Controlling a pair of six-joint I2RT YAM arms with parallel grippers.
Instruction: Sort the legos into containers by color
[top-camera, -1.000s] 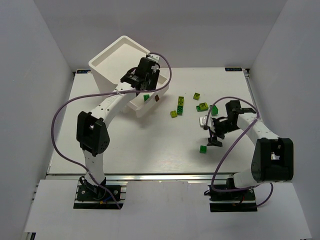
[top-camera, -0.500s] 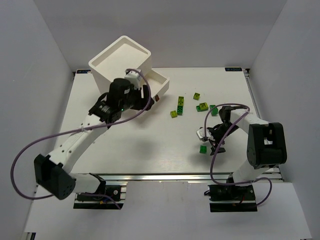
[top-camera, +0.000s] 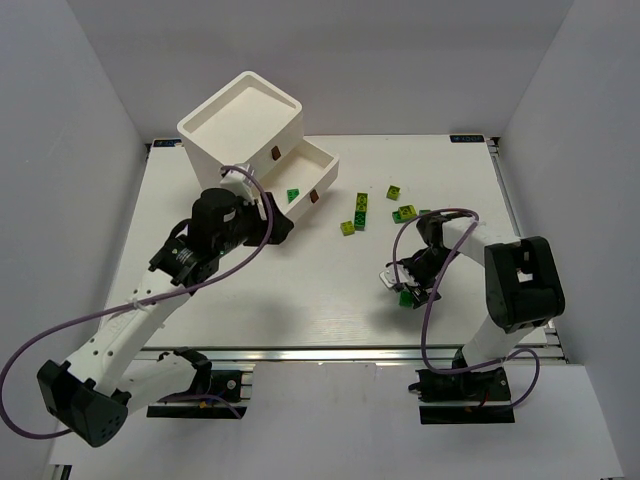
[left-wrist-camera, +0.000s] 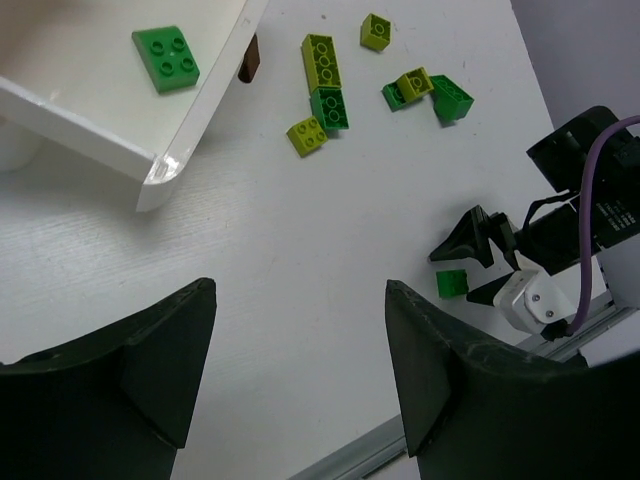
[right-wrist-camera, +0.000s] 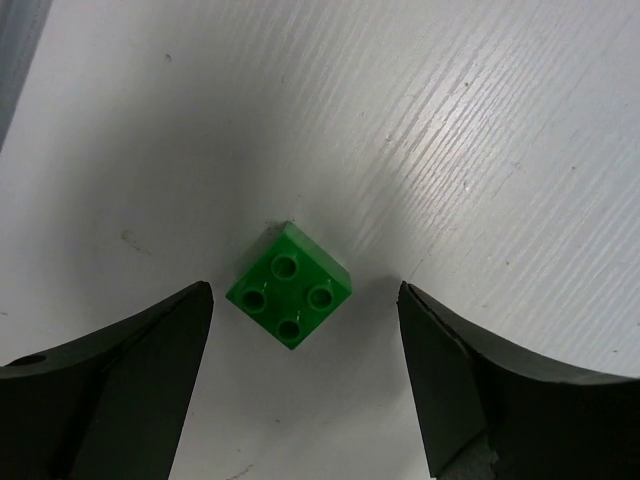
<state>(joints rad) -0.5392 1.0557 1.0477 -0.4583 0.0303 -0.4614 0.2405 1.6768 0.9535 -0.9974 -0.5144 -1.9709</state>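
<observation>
White walls (top-camera: 60, 100) close round a pale worktop (top-camera: 300, 300) on three sides. Toward its right front lies a square green lego (right-wrist-camera: 289, 285), flat, four studs up. The right fingers (right-wrist-camera: 110, 390) stand apart on either side of it, and the right wrist view shows bare surface between the brick and each one, so nothing is clamped.

Further back, right of centre, loose legos (left-wrist-camera: 329, 107) sit in a small scatter. A long yellow-green brick touches a green one end to end, a small yellow-green one is just beside them, and another yellow-green one lies apart at the back. To their right, a yellow-green piece sits close against two green ones.

At back left stands the white box (top-camera: 240, 125) with one drawer (top-camera: 325, 165) pulled out toward the scatter, a brown pull tab (left-wrist-camera: 250, 62) on its front. A second green lego (left-wrist-camera: 166, 57) lies studs up on the drawer's floor.

The left fingers (left-wrist-camera: 130, 380) hang over the worktop just in front of that drawer, spread wide with nothing between them. A purple cable (top-camera: 60, 330) loops along the left arm
</observation>
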